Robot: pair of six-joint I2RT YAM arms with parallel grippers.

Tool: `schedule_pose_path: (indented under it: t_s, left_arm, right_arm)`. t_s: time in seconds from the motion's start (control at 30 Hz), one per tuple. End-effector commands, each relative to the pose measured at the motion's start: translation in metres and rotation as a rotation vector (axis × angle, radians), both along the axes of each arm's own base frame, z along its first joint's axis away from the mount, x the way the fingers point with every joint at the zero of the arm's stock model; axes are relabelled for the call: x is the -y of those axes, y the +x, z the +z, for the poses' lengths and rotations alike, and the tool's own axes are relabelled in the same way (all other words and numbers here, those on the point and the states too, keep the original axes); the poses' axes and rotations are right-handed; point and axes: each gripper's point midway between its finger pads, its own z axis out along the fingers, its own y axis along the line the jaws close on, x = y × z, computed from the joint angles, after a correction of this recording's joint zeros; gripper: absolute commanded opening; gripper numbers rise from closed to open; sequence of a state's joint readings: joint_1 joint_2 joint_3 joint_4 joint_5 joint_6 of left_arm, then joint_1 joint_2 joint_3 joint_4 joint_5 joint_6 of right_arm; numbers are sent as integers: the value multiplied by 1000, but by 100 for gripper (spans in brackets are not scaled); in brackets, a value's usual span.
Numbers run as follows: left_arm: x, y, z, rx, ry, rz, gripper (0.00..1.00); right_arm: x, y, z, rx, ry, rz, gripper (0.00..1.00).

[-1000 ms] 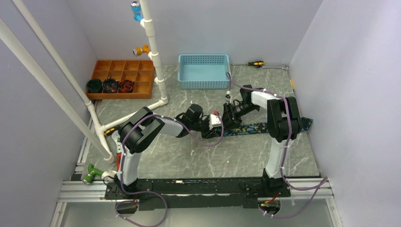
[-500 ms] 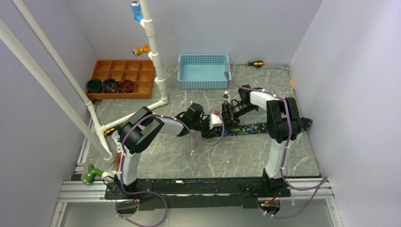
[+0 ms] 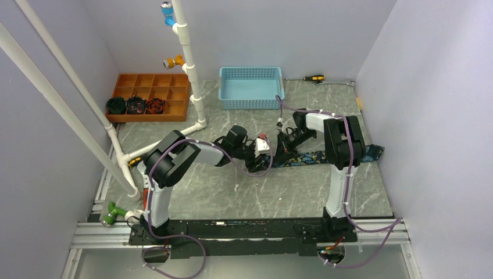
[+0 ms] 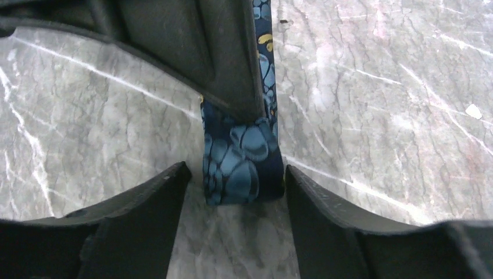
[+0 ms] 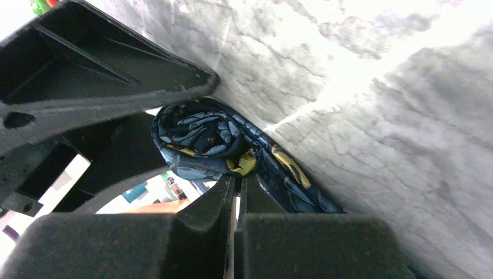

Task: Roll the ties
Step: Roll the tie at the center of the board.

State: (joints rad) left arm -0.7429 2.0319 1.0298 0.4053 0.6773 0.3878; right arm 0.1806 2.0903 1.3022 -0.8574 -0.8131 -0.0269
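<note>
Grey marble table (image 3: 232, 192), pale lavender walls (image 3: 261, 29)

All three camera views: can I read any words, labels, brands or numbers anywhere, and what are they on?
No text can be read in any view.
The pale patch at the lower left of the right wrist view: too blurred to read.
The tie: only a blue and gold paisley pattern, no lettering.

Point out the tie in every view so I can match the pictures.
Top external: tie lies right of centre and runs out to the right edge of the table.
Left wrist: tie at centre, its end between the fingers of the left claw.
Right wrist: tie left of centre, end rolled, tail running to the lower right.
Shared landmark: the grey marble table under the tie.
</note>
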Motion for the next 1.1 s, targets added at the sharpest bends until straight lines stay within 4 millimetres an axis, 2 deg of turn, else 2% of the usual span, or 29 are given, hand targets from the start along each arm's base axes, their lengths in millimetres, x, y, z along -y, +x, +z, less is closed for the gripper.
schedule_pose_path:
  t_s: [0.0, 0.13, 0.23, 0.33, 0.43, 0.63, 0.73, 0.83, 1.0, 1.07]
  left_arm:
    - [-55, -31, -66, -187, 181, 57, 72]
    - [-49, -26, -45, -107, 52, 36, 77]
    - [-37, -22, -30, -49, -53, 22, 79]
    - [-23, -15, -24, -36, -131, 35, 80]
    - [-6, -13, -25, -41, -187, 40, 77]
    - [20, -30, -41, -93, -243, 9, 70]
    - [26, -32, -51, -123, -249, 21, 63]
    - [26, -32, -64, -148, -229, 40, 44]
    - [7, -32, -77, -124, -101, 74, 22]
    - [-5, -34, -82, -131, -31, 80, 16]
  right_arm:
    - [28, 18, -36, 77, -189, 22, 0]
    - [37, 21, -51, 56, -249, 12, 0]
    - [42, 18, -60, 36, -275, 15, 0]
    - [45, 17, -65, 32, -295, 17, 0]
    - [47, 14, -70, 27, -308, 24, 0]
    - [48, 13, -76, 39, -318, 11, 0]
    - [46, 10, -77, 46, -307, 3, 0]
    - [43, 8, -76, 45, -292, 3, 0]
    - [31, 8, -61, 54, -218, 6, 1]
    - [28, 7, -48, 57, -188, 11, 14]
